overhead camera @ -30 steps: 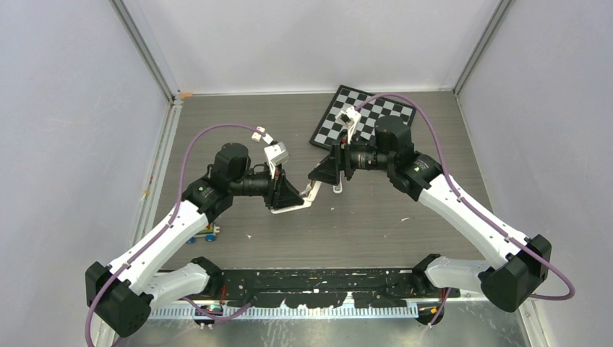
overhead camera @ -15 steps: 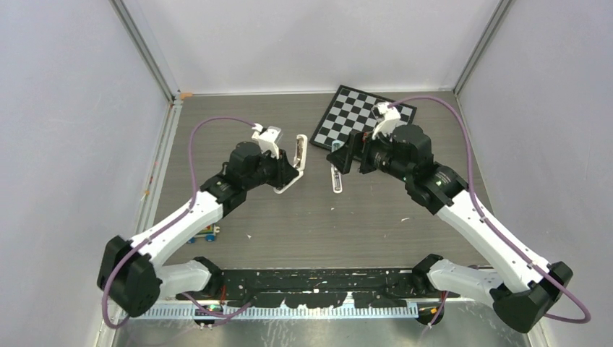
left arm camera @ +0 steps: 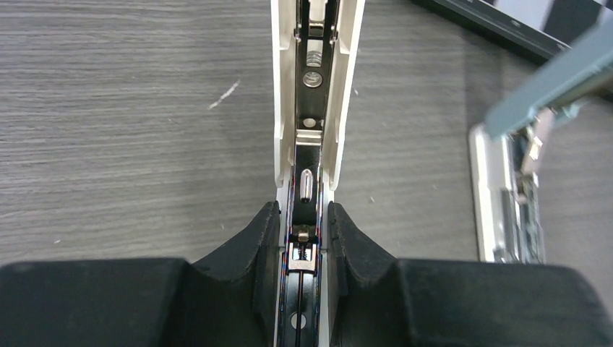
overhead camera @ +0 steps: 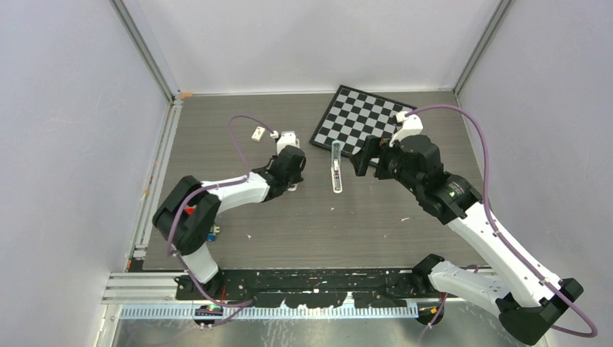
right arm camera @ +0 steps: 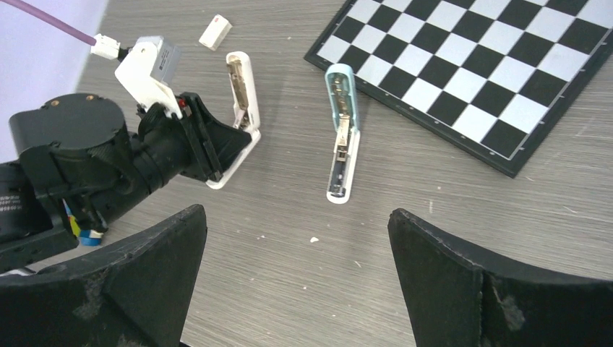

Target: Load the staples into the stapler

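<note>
My left gripper [left arm camera: 303,225] is shut on the rear of an open white stapler [left arm camera: 312,108], whose bare metal magazine channel runs between the fingers. In the right wrist view the white stapler [right arm camera: 242,101] stands hinged open in the left gripper [right arm camera: 220,155]. A light blue stapler [overhead camera: 336,166] lies open on the table beside the checkerboard. A tiny white staple box [right arm camera: 215,32] lies beyond the white stapler. No loose block of staples shows. My right gripper [right arm camera: 295,213] is wide open and empty above the table, right of the blue stapler [right arm camera: 341,134].
A black-and-white checkerboard [overhead camera: 369,119] lies at the back right, its near edge next to the blue stapler. Small coloured toy pieces [overhead camera: 210,234] sit by the left arm's base. White crumbs dot the table. Metal rails edge the table on the left.
My left arm has swung the white stapler away from the centre toward the back and lowered it. My right gripper has drawn back to the right, leaving the blue stapler on the table.
</note>
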`<state>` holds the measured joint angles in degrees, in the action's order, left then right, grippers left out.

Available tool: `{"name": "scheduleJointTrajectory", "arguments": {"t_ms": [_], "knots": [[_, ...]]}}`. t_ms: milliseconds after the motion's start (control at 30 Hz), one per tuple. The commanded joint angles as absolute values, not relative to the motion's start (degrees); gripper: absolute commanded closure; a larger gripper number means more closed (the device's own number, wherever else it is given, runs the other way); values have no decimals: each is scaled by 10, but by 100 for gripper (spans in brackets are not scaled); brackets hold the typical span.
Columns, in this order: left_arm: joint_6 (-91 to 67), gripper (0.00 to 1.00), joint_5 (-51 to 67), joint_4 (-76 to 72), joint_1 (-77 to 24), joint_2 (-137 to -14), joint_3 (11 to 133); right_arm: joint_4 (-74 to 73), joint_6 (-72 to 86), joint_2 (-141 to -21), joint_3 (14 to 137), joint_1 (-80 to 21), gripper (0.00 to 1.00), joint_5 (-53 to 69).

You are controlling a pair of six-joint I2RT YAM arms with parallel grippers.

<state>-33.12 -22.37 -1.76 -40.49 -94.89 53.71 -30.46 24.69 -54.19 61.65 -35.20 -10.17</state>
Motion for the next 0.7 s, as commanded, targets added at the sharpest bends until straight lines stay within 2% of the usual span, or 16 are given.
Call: {"name": "scheduleJointTrajectory", "arguments": {"t_ms": [0,167,433,667], "knots": [[-355,100,-335,-82,-425,-995,588,-326,218,-508,644,-352,0,-145],[-328,100,-409,-121,-463,-1051,611,-294,220,-456,605,-353,0,-149],[-333,100,-448,-131,-470,-1125,638,-315,210,-439,604,-353,0,-180],[-354,82,-436,-139,-470,-1138,627,-311,214,-440,597,-353,0,-178]]}}
